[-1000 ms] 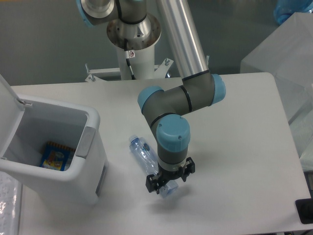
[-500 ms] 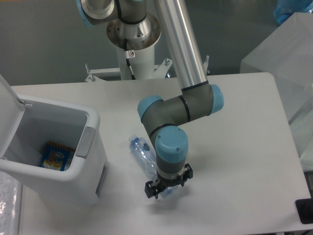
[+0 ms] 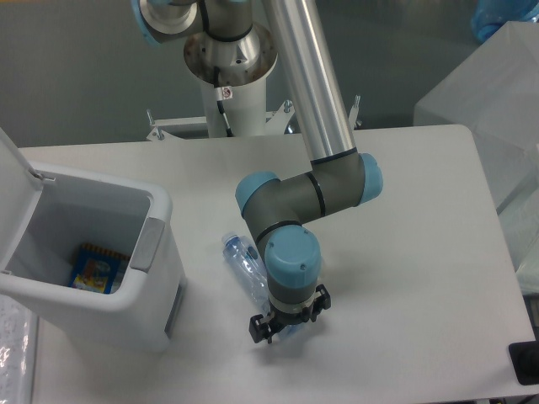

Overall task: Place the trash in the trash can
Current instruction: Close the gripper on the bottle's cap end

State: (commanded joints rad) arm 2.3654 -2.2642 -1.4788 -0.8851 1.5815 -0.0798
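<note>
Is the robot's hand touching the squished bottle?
Cannot tell. In the camera view the hand sits over the bottle's lower end, and the wrist hides any contact.

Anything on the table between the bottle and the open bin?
Nothing visible. The bottle lies on bare table just right of the trash can, with the tool down over its near end. The lid is up; inside only a blue-and-yellow packet shows. The bin wall itself must be cleared.

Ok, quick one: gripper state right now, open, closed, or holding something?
Gripper: down over the lower end of the bottle on the table; open, not closed on it.
</note>
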